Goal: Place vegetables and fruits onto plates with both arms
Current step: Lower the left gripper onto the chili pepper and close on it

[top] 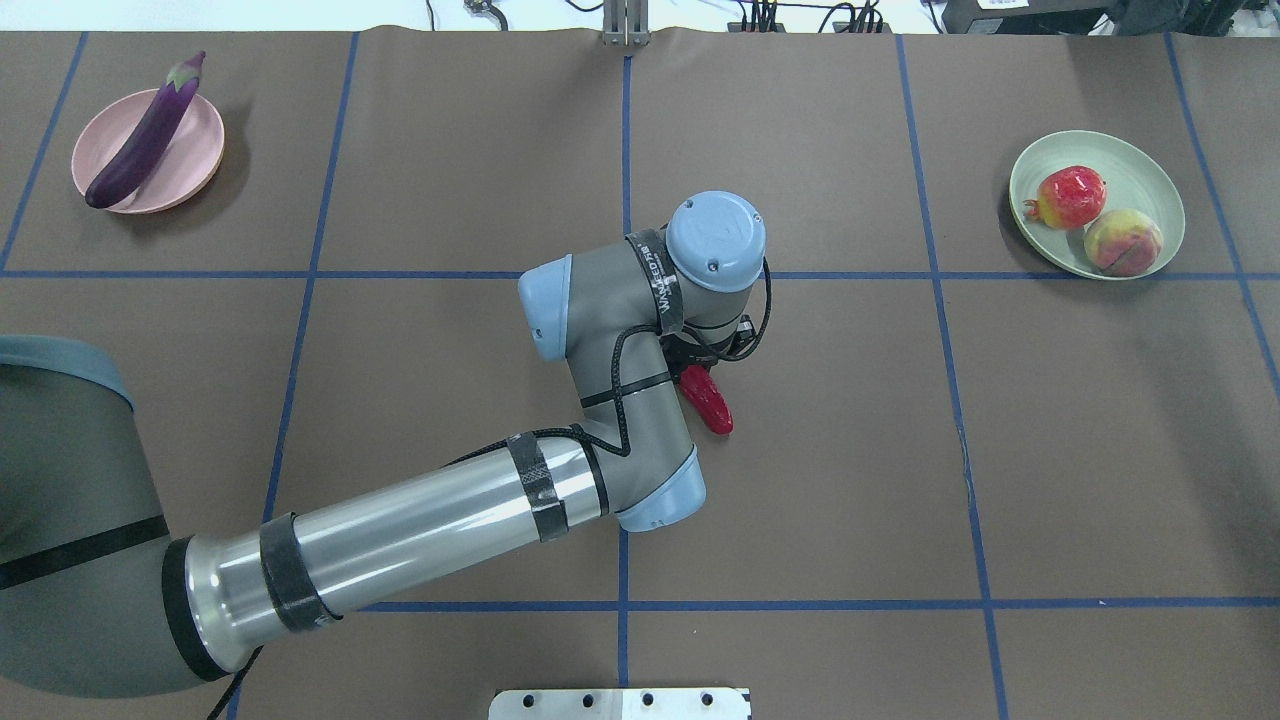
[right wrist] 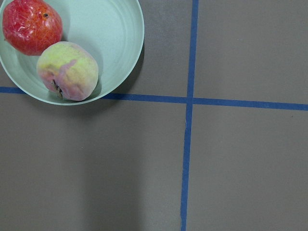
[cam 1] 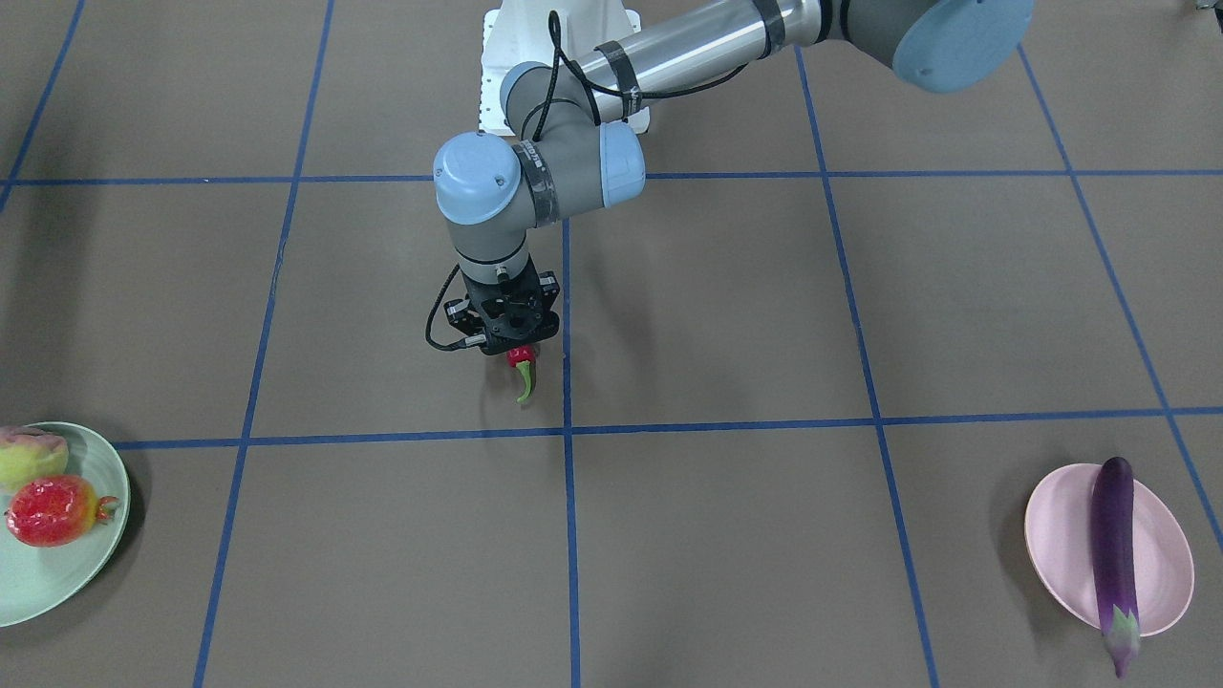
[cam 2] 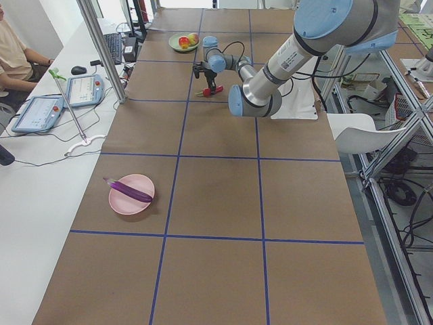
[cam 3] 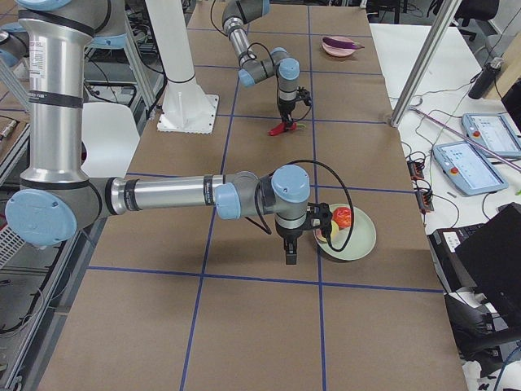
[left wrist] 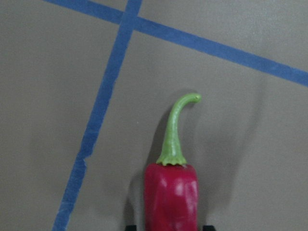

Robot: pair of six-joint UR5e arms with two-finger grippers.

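Observation:
My left gripper (cam 1: 521,352) is closing on the red chili pepper (cam 1: 522,368) near the table's middle, and the green stem points away from the robot. In the left wrist view the chili pepper (left wrist: 171,197) sits between the two fingertips, just over the brown mat. The purple eggplant (top: 145,135) lies across the pink plate (top: 195,150). On the mint green plate (top: 1150,180) rest the pomegranate (top: 1072,197) and the peach (top: 1122,242). My right gripper (cam 3: 291,248) hangs beside that plate; I cannot tell if it is open or shut.
Blue tape lines grid the brown mat. The white pedestal base (cam 1: 564,67) stands at the robot's edge. A person (cam 2: 13,54) sits at a side desk with tablets (cam 2: 64,98). Metal frame posts (cam 2: 101,47) rise along that edge.

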